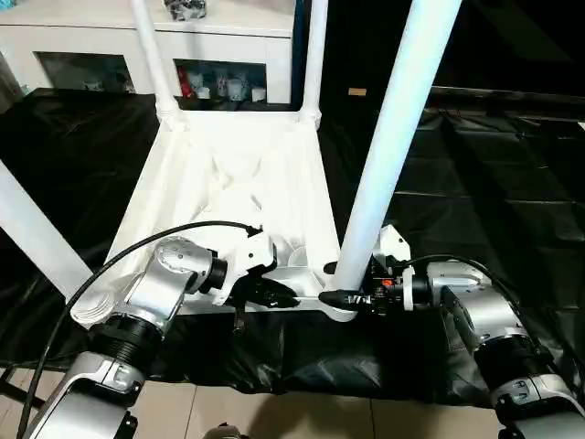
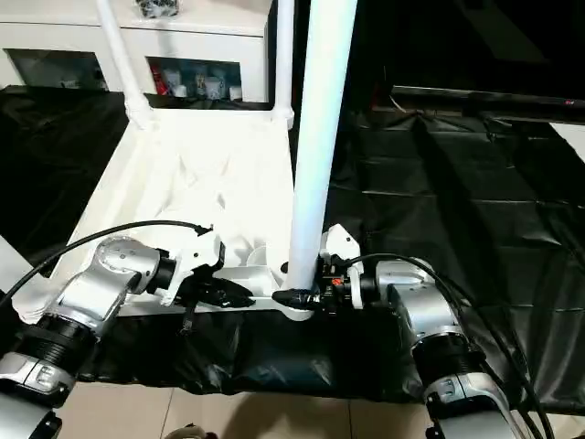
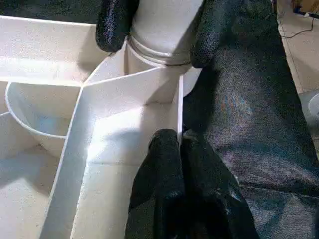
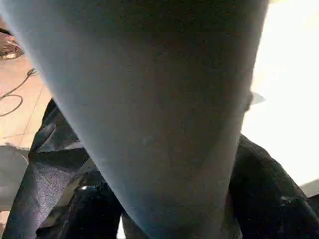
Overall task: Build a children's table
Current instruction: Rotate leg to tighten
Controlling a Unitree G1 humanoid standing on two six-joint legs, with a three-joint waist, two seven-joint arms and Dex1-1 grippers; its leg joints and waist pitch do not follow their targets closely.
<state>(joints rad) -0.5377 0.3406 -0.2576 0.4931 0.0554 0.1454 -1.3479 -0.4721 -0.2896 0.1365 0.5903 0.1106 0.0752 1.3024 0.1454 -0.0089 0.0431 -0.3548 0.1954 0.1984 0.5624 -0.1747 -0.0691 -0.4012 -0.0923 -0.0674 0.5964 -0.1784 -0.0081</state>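
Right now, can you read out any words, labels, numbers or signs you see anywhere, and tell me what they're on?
No text can be read anywhere.
Small tag on the dark wall behind the table: too small to read.
Items behind the cabinet glass: any print is too blurred to read.
Tabletop and legs: no markings visible.
Right gripper: small markings, too small to read.

The tabletop (image 1: 228,183) is plain white, ribs and all, and its legs (image 1: 388,137) are the same white. It lies on a black sheet (image 1: 484,201) with a fine woven grain and a slight sheen, over pale beige floor tiles (image 1: 302,416). Both grippers, left (image 1: 274,293) and right (image 1: 343,297), have black fingers on silver forearms with white housings, and the cabinet (image 1: 228,37) behind is white with dark glass.
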